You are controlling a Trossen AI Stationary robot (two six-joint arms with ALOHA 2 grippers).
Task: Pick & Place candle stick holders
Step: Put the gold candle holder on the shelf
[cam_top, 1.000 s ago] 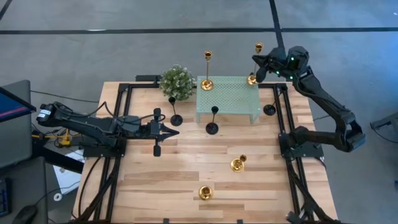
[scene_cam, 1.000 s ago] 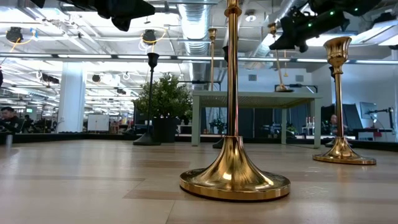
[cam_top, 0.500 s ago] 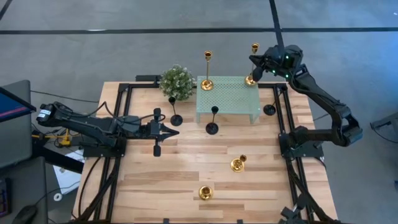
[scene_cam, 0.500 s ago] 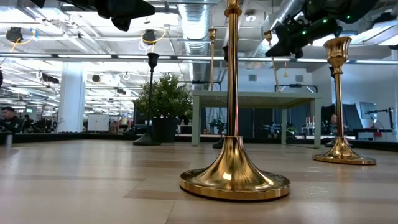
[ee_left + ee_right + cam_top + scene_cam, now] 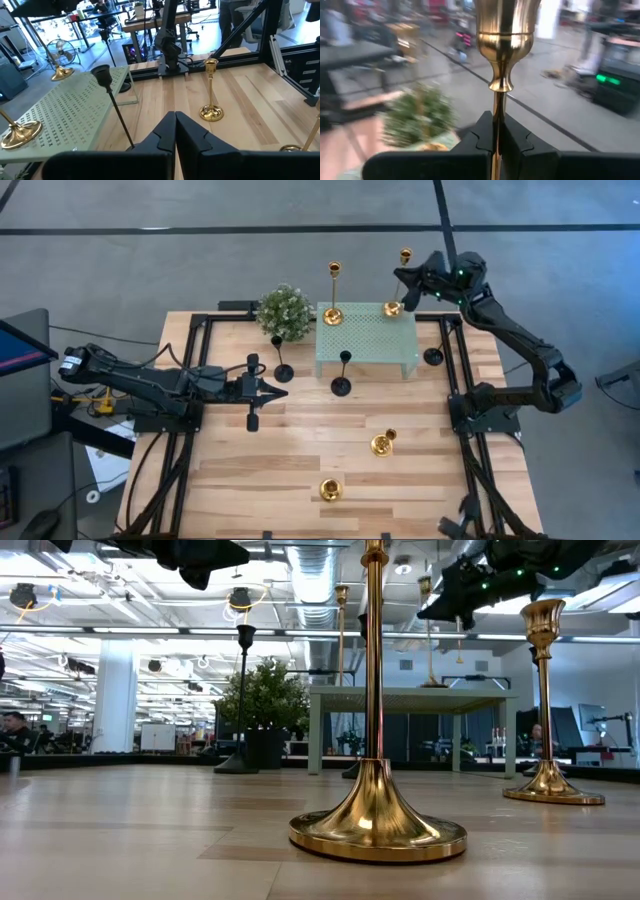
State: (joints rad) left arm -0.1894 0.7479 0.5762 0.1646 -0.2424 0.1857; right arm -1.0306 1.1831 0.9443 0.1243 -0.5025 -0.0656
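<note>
Wooden table w/ mint perforated stand at rear centre, bushy plant beside it. Right gripper pinches stem of a tall gold holder just below the cup; base is still being carried left over stand's far right part, short of the drop spot, grip high so fingers stay clear of the deck. A second tall gold holder stands on stand's far left. Left gripper waits, fingers pressed together, high over table left of a black holder. Short gold holders remain near front.
</note>
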